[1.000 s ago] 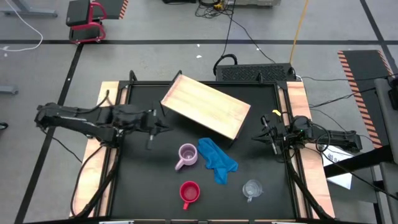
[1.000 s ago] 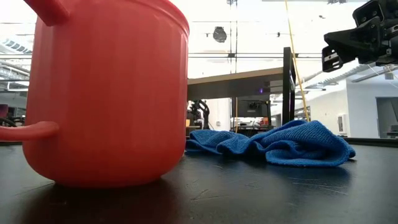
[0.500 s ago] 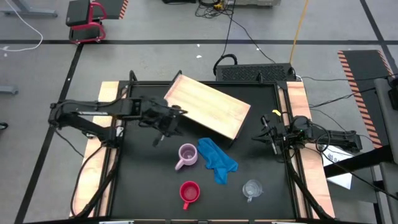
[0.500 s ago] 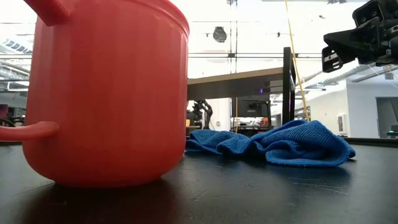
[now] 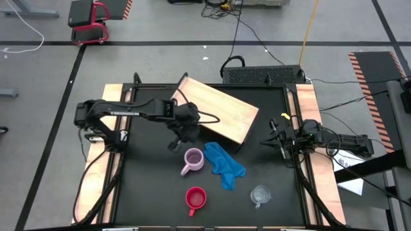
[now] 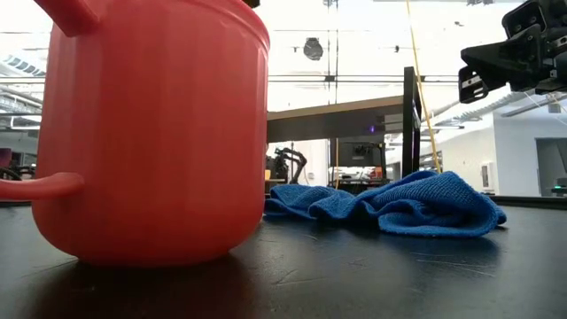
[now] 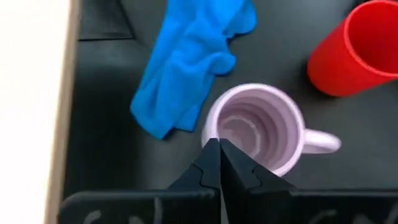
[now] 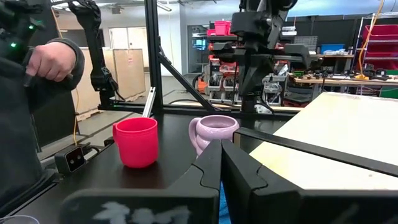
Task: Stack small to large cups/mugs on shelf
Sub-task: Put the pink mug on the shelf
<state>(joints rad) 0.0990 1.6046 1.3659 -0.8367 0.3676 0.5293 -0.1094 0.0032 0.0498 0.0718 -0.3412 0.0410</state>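
Observation:
The pale lilac-pink mug (image 5: 192,160) stands upright on the black tabletop, near the middle. The blue cloth (image 5: 225,165) lies to its right. The red mug (image 5: 196,199) and the clear cup (image 5: 260,194) stand nearer the front edge. The wooden shelf (image 5: 215,109) stands askew at the back. My left gripper (image 5: 173,144) is shut and empty, pointing down just to the far left of the lilac mug. In the left wrist view its tips (image 7: 219,148) show at the rim of the lilac mug (image 7: 261,127). My right gripper (image 5: 273,140) is shut and empty at the table's right edge.
A person (image 8: 37,93) stands beyond the table's front edge, one hand raised. The red mug (image 6: 151,133) fills the left of the low view, with the blue cloth (image 6: 399,204) behind it. Bare black tabletop lies to the left of the mugs.
My left gripper has swung toward the right, along the shelf's near side, and now points down beside the lilac mug. Its fingers stay shut. The mugs, the cloth and the shelf have not moved.

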